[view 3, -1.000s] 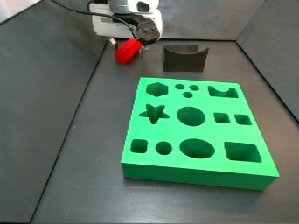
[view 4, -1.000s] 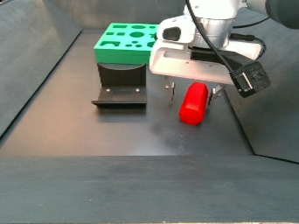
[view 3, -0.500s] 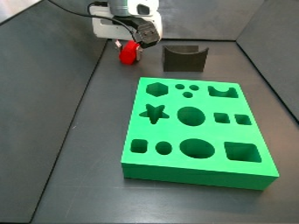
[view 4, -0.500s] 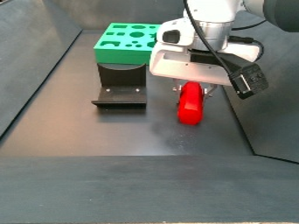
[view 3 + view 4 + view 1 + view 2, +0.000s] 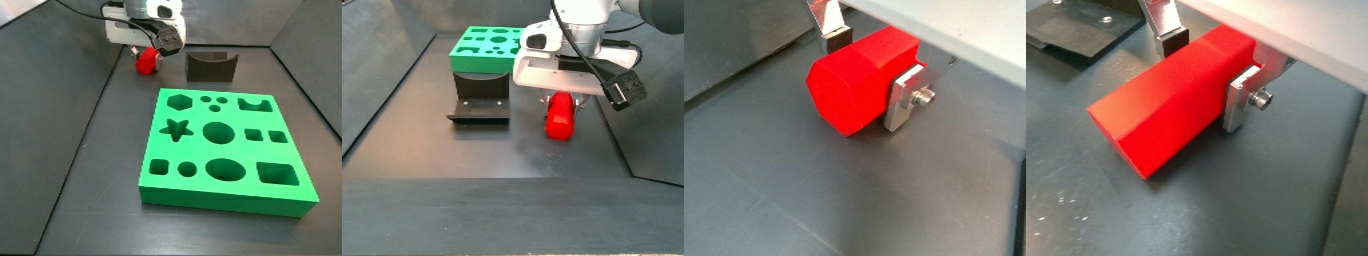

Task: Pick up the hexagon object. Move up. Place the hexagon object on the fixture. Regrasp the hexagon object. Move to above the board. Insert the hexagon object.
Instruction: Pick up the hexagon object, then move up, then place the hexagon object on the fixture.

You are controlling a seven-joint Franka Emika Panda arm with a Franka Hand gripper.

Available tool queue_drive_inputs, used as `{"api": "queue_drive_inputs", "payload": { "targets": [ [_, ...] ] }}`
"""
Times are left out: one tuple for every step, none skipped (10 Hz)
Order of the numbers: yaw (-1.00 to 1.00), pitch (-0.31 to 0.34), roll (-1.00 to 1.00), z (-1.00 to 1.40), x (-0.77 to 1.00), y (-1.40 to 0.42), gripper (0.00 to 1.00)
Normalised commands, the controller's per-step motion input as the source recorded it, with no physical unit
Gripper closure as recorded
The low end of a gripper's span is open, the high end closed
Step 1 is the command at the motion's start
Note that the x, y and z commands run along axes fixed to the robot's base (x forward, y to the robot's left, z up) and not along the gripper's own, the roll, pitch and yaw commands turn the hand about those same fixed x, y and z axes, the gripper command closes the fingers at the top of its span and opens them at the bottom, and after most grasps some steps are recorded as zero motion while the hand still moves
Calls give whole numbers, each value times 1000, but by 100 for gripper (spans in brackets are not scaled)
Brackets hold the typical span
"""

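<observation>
Pretty even, soft overhead light, faint shadow under the gripper (image 5: 564,97), wrist views slightly soft up close.

This looks like a robot test lab, not a home or a shop. The floor is a plain dark grey sheet, and dark walls stand around it like a box. A white robot arm reaches down at the top of both side views, with its gripper (image 5: 564,98) closed on a red hexagon object (image 5: 561,119). A bright green board (image 5: 225,150) with cut-out shapes such as a star, circles and squares fills the middle of a side view. A small dark fixture (image 5: 210,67) sits near the top of that picture. There are only these test pieces here, all set out for the robot.
</observation>
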Motion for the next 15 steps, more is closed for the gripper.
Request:
{"api": "queue_drive_inputs", "payload": {
  "targets": [
    [0, 0, 0, 0, 0, 0, 100],
    [0, 0, 0, 0, 0, 0, 100],
    [0, 0, 0, 0, 0, 0, 100],
    [0, 0, 0, 0, 0, 0, 100],
    [0, 0, 0, 0, 0, 0, 100],
    [0, 0, 0, 833, 0, 0, 100],
    [-4, 16, -4, 795, 2, -55, 100],
    [-4, 46, 1, 704, -10, -43, 100],
    [-7, 71, 17, 540, 3, -16, 100],
    [-10, 73, 26, 449, -1, -7, 100],
    [-16, 56, 52, 206, -15, 4, 100],
    [0, 0, 0, 1000, 0, 0, 100],
    [-1, -21, 13, 1000, 12, 2, 100],
    [-5, 13, 19, 1000, -8, 4, 100],
    [-11, 25, 29, 1000, -14, 6, 100]
  ]
}}
